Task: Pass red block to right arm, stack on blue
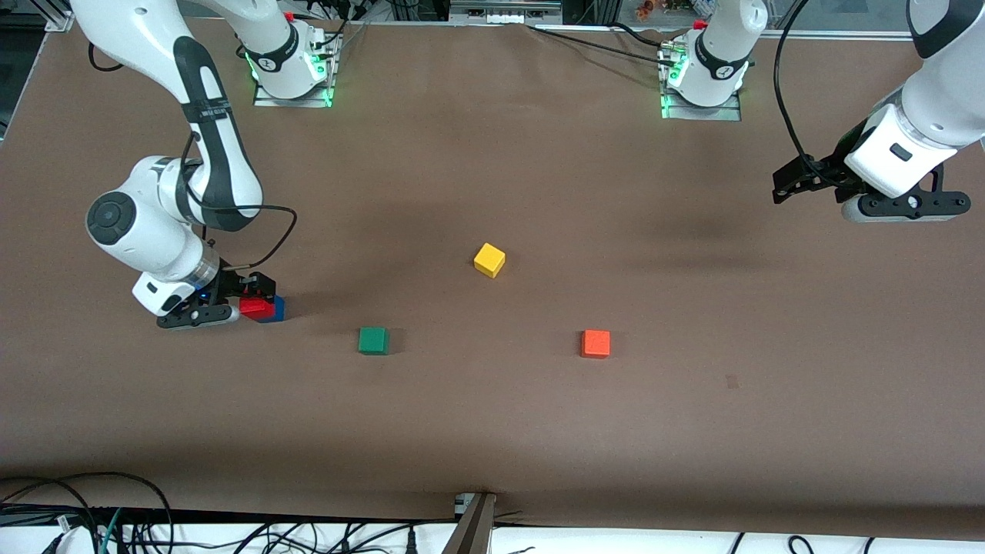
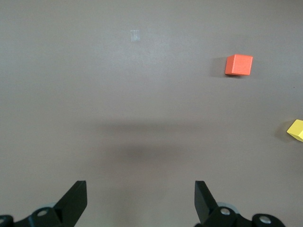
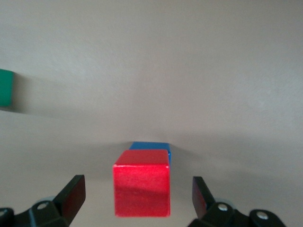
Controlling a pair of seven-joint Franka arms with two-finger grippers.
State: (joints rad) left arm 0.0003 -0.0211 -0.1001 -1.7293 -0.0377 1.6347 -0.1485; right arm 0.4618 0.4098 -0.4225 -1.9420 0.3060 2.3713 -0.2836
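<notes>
The red block (image 1: 256, 308) sits on the blue block (image 1: 274, 308), well in from the worktop (image 1: 492, 431) edge at the right arm's end. It hides most of the blue one, leaving only a strip visible. The right end effector (image 3: 137, 198) is open, its fingers just above the red block without touching. The left end effector (image 2: 140, 201) waits open above the worktop's opposite end.
</notes>
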